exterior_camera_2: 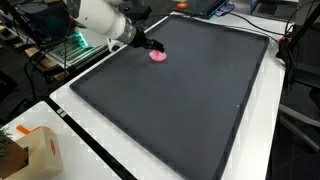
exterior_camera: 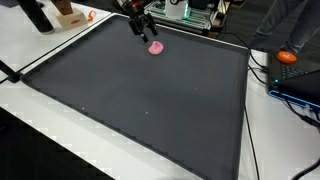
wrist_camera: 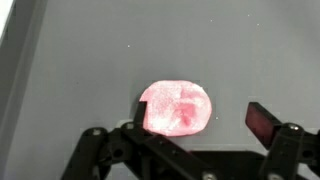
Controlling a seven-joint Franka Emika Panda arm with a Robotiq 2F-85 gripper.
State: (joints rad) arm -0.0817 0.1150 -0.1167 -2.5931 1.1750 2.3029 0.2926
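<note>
A small pink, rounded lump [wrist_camera: 177,108] lies on the dark grey mat [wrist_camera: 90,60]; it also shows in both exterior views [exterior_camera: 155,47] [exterior_camera_2: 158,56]. My gripper [wrist_camera: 197,118] hangs just above it, open, with the lump between the fingers and closer to the left one. The right finger pad [wrist_camera: 264,122] stands apart from the lump. In the exterior views the gripper [exterior_camera: 141,27] [exterior_camera_2: 146,44] sits over the mat, just above the lump. Nothing is held.
The dark mat [exterior_camera: 140,95] covers most of a white table [exterior_camera: 30,125]. An orange object [exterior_camera: 288,57] and cables lie off the mat's side. A cardboard box [exterior_camera_2: 25,152] stands at a table corner. Equipment [exterior_camera_2: 60,45] stands behind the arm.
</note>
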